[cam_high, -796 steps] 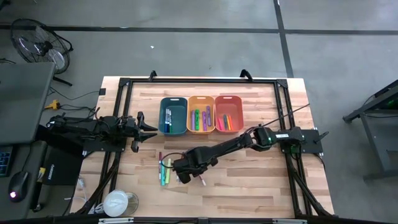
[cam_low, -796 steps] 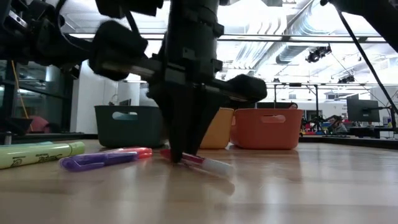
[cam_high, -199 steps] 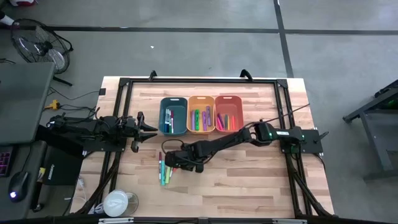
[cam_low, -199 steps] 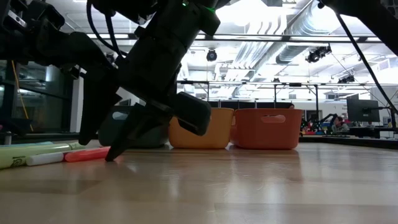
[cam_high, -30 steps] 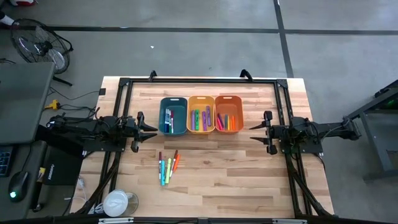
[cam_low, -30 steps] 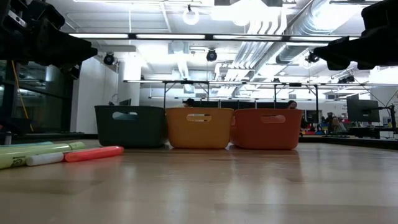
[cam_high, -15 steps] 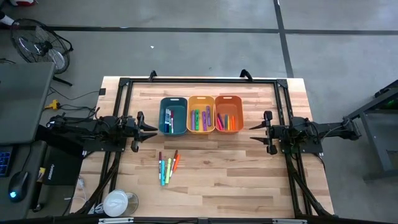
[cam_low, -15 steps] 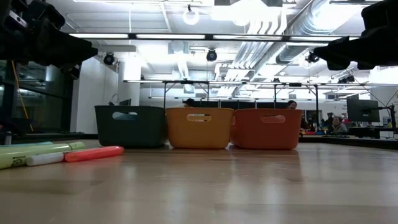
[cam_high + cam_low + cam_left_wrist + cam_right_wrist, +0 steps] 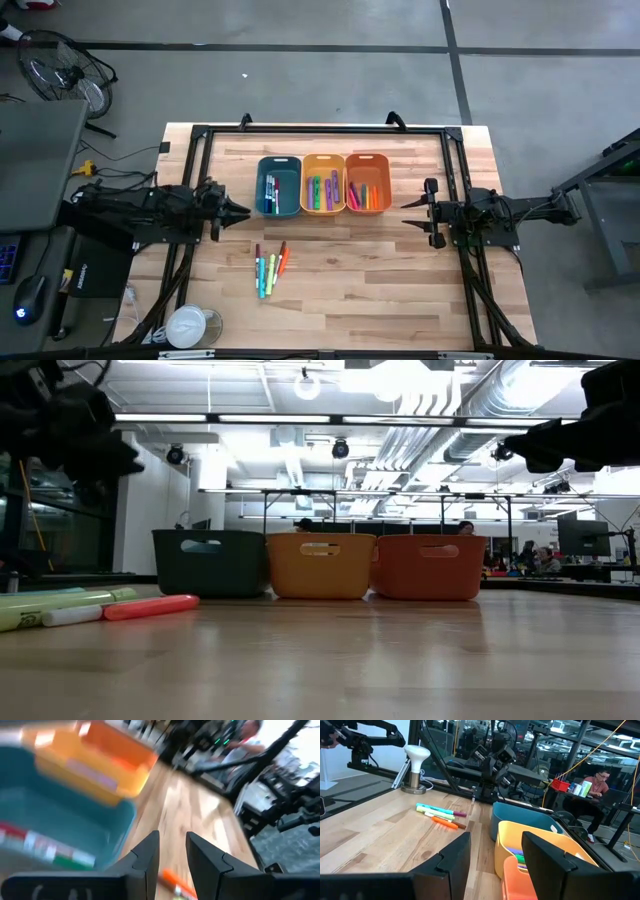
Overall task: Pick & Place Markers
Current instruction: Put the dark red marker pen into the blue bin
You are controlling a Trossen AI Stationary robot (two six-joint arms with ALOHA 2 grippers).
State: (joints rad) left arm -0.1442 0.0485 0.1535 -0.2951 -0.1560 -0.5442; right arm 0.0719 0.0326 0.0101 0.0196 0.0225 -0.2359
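Wooden planks make the worktop [image 9: 380,270], and on it three rectangular plastic bins stand side by side: a teal bin [image 9: 278,186], a yellow-orange bin [image 9: 323,184] and an orange bin [image 9: 368,183]. Each bin already has thin coloured markers inside. A small group of loose markers [image 9: 268,268] lies on the worktop in front of the teal bin, well apart from all three; in the low view the orange marker [image 9: 150,606] lies flat next to a green marker [image 9: 65,608].

The left gripper [image 9: 236,209] hangs just beside the teal bin, on its left side, and holds nothing. Its two dark fingers [image 9: 145,860] have only a narrow gap between them. The right gripper [image 9: 410,204] waits at the right side of the worktop, near the orange bin; its fingers [image 9: 451,857] are clearly apart and it is empty.

The loose markers are, I judge, the next thing to pick. They lie close together, so a gripper coming down with such a narrow gap could push one marker aside or catch two at once. The left gripper is also very near the wall of the teal bin, and a careless turn could hit it and move the row.
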